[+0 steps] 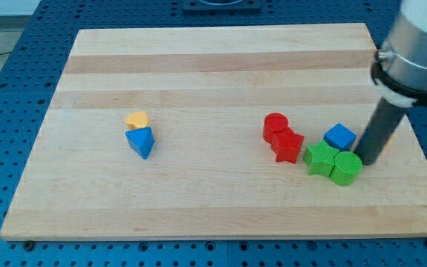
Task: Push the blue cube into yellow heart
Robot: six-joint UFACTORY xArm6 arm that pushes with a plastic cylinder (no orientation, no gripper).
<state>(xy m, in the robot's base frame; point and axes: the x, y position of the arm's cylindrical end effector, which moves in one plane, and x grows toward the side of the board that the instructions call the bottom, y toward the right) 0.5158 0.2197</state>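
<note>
The blue cube (339, 136) sits at the view's right on the wooden board (221, 67), just above the green blocks. The yellow heart (136, 119) lies far to the view's left, touching the top of a blue triangular block (141, 142). My tip (365, 160) is down on the board just right of and slightly below the blue cube, next to the green cylinder (346, 167).
A green star-shaped block (320, 159) touches the green cylinder. A red cylinder (275, 127) and a red star-shaped block (288, 146) sit left of the blue cube. The board's right edge is near my tip.
</note>
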